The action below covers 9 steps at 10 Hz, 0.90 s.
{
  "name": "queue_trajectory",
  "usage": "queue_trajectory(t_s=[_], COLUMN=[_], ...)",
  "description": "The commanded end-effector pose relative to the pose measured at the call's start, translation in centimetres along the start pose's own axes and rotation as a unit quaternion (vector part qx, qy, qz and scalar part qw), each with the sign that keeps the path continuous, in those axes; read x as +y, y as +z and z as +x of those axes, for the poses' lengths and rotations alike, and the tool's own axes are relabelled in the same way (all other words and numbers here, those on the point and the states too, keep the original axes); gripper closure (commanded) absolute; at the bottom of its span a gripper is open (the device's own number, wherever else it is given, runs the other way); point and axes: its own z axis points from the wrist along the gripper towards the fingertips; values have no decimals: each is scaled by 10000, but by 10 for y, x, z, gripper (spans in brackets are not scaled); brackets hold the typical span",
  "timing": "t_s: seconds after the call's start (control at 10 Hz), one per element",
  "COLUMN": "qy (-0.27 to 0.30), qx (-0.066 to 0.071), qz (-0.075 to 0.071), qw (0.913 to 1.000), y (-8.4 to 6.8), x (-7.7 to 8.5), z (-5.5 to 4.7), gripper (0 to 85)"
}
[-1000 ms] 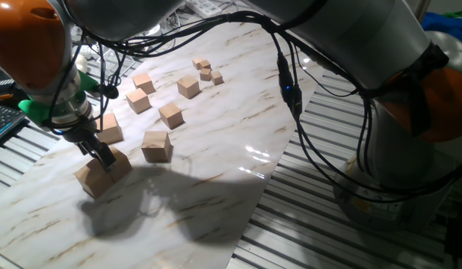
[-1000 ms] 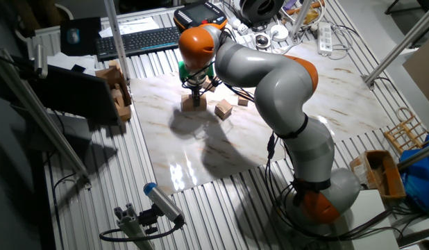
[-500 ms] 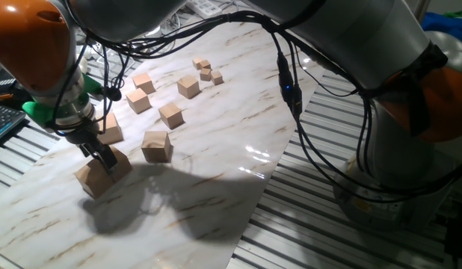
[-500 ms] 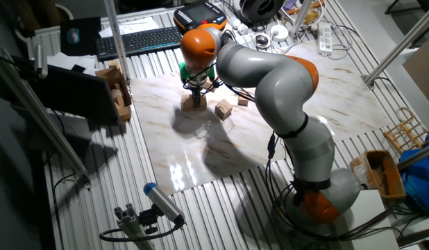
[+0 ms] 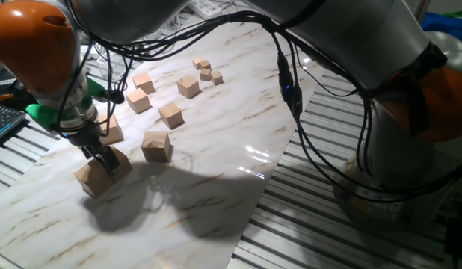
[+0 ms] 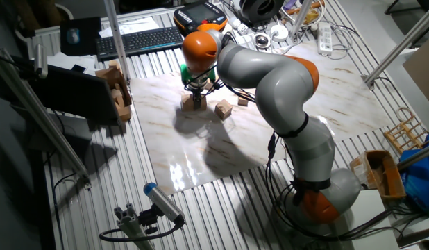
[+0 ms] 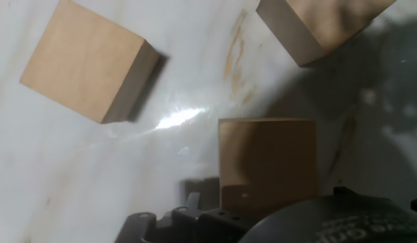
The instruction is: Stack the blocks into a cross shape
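Four large tan blocks lie at the near left of the marble sheet. One block (image 5: 120, 161) sits on the sheet under my gripper (image 5: 104, 158), whose fingers are open. In the hand view this block (image 7: 266, 162) fills the lower middle, right against the hand. A second block (image 5: 91, 180) lies behind it to the right. A third (image 5: 157, 146) stands to its right, and a fourth (image 5: 108, 128) is behind, partly hidden by the arm. The hand view shows two neighbours apart from the one under the gripper, a block (image 7: 87, 61) at the upper left and a block (image 7: 316, 23) at the upper right.
Medium cubes (image 5: 171, 114) (image 5: 188, 87) (image 5: 139, 99) and a cluster of tiny cubes (image 5: 207, 72) lie farther back on the sheet. Ribbed metal table surface (image 5: 313, 134) surrounds the sheet. A keyboard (image 6: 135, 40) and wooden pieces (image 6: 116, 87) lie at the side.
The arm's upper body has shifted slightly to the right. The gripper stays over the same block, and no block has visibly moved.
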Motion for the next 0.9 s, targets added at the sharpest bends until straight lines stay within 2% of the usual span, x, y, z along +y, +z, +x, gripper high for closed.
queue_trajectory(t_s=[0.0, 0.8], qy=[1, -30], qx=[7, -10], qz=[2, 6], qw=[10000, 10000], y=[1, 2], x=[0, -1], z=[0, -1], gripper=[0, 0])
